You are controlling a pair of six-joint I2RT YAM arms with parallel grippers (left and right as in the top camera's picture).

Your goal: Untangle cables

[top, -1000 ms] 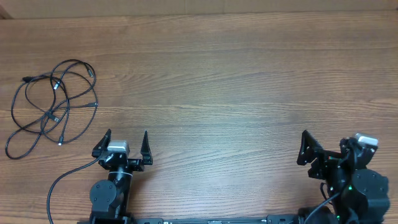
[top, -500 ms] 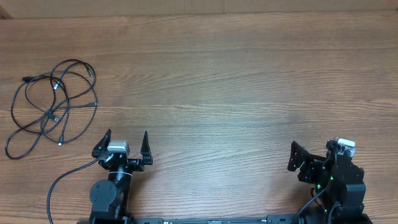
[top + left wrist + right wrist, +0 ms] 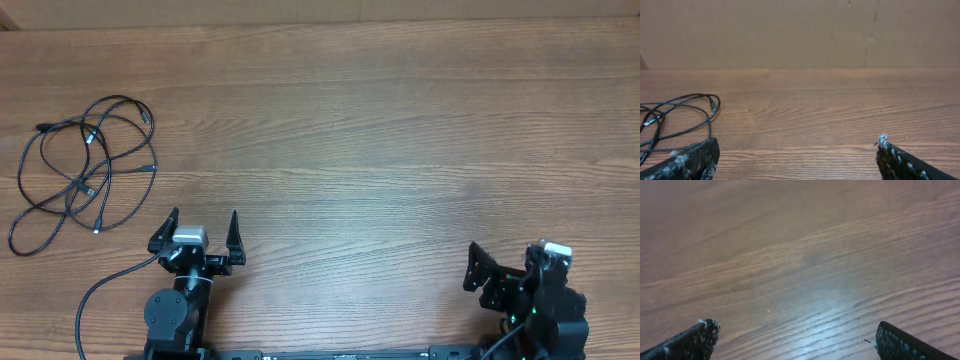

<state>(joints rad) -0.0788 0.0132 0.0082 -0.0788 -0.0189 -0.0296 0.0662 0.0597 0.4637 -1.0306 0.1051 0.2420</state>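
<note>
The cables [image 3: 85, 165] lie in a loose tangled heap of thin black cords on the wooden table at the far left, with small plug ends sticking out. The left wrist view catches their right loops [image 3: 677, 117] at its left edge. My left gripper [image 3: 203, 218] rests near the front edge, right of and below the heap, open with only bare wood between its fingers [image 3: 796, 145]. My right gripper [image 3: 510, 262] sits at the front right, far from the cables, open over bare wood [image 3: 796, 326].
A thicker black wire [image 3: 105, 290] curves from the left gripper's wrist across the front left of the table. A brown cardboard wall [image 3: 800, 30] stands along the table's far edge.
The right arm has drawn back to the left and toward the front edge, its gripper still open. The left arm and the cables have not moved.
</note>
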